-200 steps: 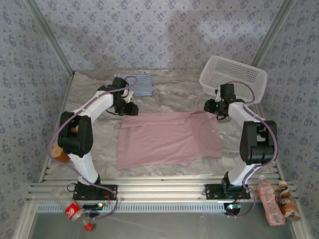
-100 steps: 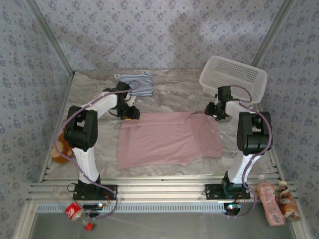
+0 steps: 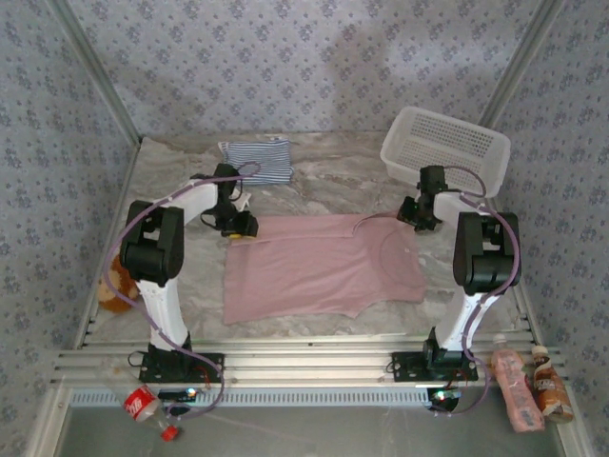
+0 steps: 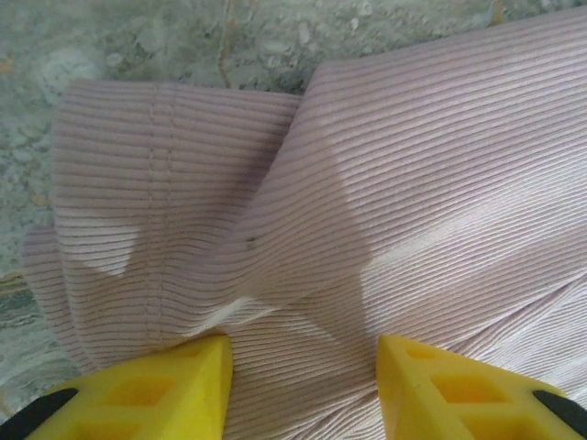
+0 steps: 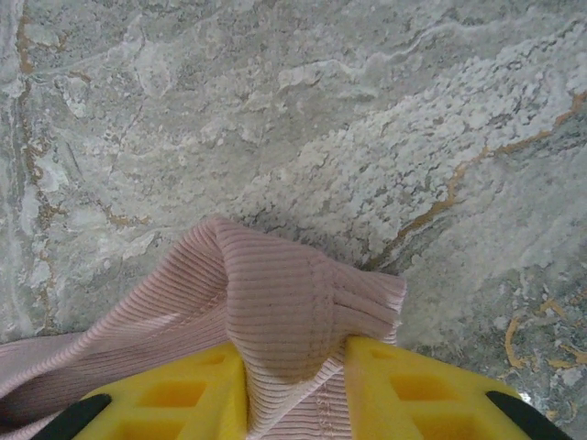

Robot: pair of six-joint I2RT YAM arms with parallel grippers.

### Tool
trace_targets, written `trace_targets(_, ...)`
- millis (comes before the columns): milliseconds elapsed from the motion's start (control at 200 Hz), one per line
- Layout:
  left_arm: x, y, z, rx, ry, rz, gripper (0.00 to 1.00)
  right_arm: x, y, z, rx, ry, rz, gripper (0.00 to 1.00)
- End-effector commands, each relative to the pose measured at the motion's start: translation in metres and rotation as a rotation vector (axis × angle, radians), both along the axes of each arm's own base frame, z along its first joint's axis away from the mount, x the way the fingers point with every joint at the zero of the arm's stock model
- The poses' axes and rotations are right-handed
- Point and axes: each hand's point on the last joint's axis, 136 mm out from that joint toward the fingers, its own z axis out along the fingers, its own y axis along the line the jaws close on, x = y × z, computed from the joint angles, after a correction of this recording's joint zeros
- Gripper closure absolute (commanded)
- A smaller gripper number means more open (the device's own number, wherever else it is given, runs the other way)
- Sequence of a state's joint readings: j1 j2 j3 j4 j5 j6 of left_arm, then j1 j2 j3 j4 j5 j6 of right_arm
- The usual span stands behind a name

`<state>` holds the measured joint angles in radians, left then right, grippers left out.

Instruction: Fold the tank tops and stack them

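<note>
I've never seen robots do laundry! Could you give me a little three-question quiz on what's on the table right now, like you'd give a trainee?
1. True or false: the striped tank top lies inside the white lattice basket.
2. Which cloth is the right end effector closing on? A) the striped tank top B) the pink tank top C) a towel
3. How many tank tops lie on the table?

Key: 1 false, it lies folded on the table, apart from the basket; 2 B; 3 two.
</note>
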<state>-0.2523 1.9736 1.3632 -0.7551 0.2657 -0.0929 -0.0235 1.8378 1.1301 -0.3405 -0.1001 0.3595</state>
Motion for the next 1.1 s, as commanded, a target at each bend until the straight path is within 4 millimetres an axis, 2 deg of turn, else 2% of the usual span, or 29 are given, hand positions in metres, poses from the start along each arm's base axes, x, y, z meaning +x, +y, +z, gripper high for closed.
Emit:
trace_targets(0, -0.012, 0.009, -0.012, 0.025, 0.044, -0.019, 0.55, -0.007, -0.013, 0.008, -0.006, -0.003, -0.054, 0.68)
trace_targets(345, -0.016, 0.017, -0.019, 0.038, 0.071, -0.022, 0.55, -0.012, -0.026, 0.015, 0.026, -0.041, -0.105, 0.73)
trace_targets(495, -0.016, 0.019, -0.019, 0.04, 0.073, -0.021, 0.55, -0.011, -0.022, 0.021, 0.068, -0.105, -0.114, 0.76)
trace_targets(820, -0.018, 0.02, -0.021, 0.047, 0.082, -0.03, 0.55, -0.033, -0.016, -0.007, 0.198, -0.047, -0.2, 0.77)
trace_targets(1099, -0.021, 0.027, -0.023, 0.067, 0.091, -0.038, 0.55, -0.038, -0.026, -0.016, 0.293, -0.069, -0.293, 0.75)
